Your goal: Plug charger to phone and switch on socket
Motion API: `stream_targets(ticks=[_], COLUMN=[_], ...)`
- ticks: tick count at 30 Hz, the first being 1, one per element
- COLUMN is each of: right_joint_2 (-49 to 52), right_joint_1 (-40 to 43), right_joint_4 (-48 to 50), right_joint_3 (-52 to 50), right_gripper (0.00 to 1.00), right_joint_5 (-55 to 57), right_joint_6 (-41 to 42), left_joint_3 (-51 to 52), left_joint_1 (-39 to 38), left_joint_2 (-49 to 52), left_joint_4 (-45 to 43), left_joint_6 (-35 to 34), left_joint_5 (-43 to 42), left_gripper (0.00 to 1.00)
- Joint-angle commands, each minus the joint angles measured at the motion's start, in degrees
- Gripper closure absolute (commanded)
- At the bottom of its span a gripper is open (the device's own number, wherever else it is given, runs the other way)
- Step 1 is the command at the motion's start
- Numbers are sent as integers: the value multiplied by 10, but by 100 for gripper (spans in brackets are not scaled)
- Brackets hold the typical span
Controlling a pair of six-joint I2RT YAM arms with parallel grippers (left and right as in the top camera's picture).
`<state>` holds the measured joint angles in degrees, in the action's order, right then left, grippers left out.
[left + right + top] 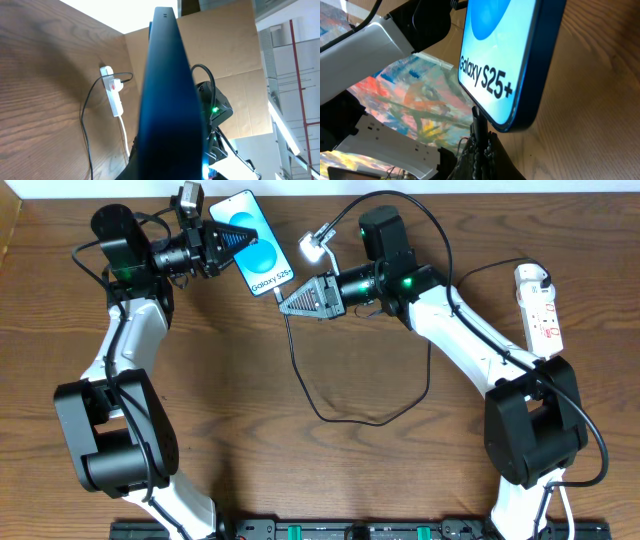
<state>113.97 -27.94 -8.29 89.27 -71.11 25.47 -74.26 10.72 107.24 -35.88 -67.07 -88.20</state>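
1. My left claw [225, 242] is closed on the long side of the phone [262, 255], near its middle. The phone appears to be held off the tabletop [250, 460], with its screen facing the overhead camera.
2. My right claw [292, 300] is pinched shut on the charger [298, 375] at its plug tip, right against the phone's bottom edge.
3. What matters for the next move is that the phone's long axis runs from upper left to lower right in the overhead view. Its bottom edge points at the right claw, which lies crosswise to that line, so I judge any push must follow that axis.
4. The right wrist view shows from closer what the overhead also shows: the plug tip [479, 120] meets the middle of the phone's bottom edge. I cannot tell whether it is fully seated.
5. The left wrist view shows only the phone's thin edge. Past it is the socket [114, 95], with a black lead running to one end. The plug tip is hidden in this view.
6. The socket [540, 310] lies at the far right of the tabletop, well apart from both claws, its long axis running up and down the overhead picture. The right arm is nearer, so I judge the switch is its job once the charger is released.
7. The charger's slack loops on the tabletop between the arms.
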Motion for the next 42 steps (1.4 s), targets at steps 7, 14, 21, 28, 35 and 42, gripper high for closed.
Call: stream_targets(ticks=[7,14,21,28,35,42], right_joint_2=[2,2,2,2,2,2], right_joint_1=[-2,-2,-1,17,21,23], right_joint_4=[19,24,24,29,59,64], right_joint_3=[-2,-2,-2,-2,-2,-2], right_gripper=[99,99,99,99,99,99], right_joint_5=[7,7,7,-2,-18,-26], right_joint_6=[20,32,39,49,65,72], left_joint_3=[-5,-5,-5,-5,-5,-5], left_joint_1=[-6,-6,-6,-6,-24,-47], left_joint_2=[-15,-15,-15,-15,-15,-15], left_joint_4=[-5,-5,-5,-5,-4,-4], left_joint_6=[10,31,47,54,56,55], left_joint_5=[-18,-18,-18,-18,-18,-18], left_gripper=[93,93,93,93,93,93])
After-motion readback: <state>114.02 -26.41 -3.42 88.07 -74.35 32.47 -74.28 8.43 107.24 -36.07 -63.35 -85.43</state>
